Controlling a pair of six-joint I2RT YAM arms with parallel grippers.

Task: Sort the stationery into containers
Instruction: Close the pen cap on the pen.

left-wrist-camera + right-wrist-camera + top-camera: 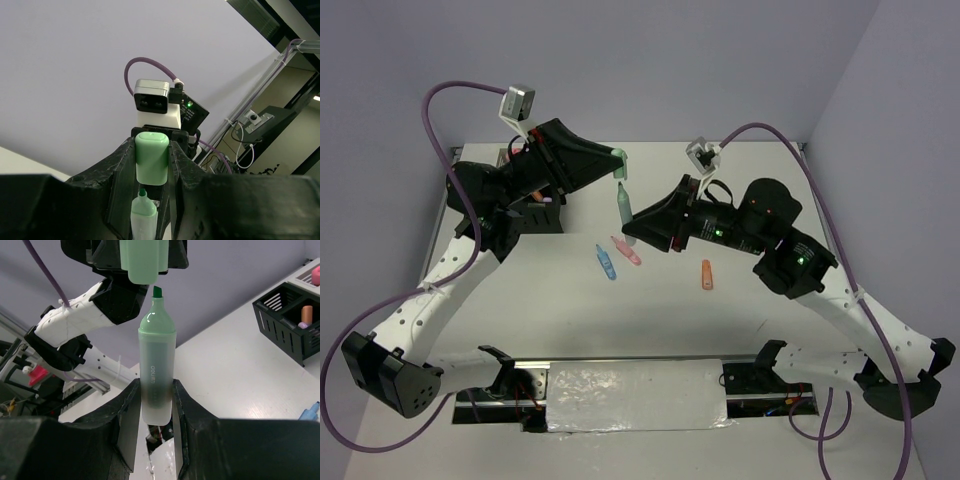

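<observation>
My left gripper [617, 156] is shut on a mint green cap [151, 157], held in the air. My right gripper [632, 226] is shut on the uncapped mint green marker body [156, 365], upright, with its tip just below the cap [142, 260] and a small gap between them. The marker body also shows in the left wrist view [144, 215]. A blue marker [606, 262], a pink marker [626, 250] and an orange marker [706, 274] lie on the table. The black organizer [280, 315] holds an orange item [306, 314] and a pink-capped one [316, 274].
In the top view the organizer [542, 205] is mostly hidden behind my left arm at the back left. The blue marker's tip [310, 411] shows at the right edge of the right wrist view. The white table [520, 310] ends at walls at the back.
</observation>
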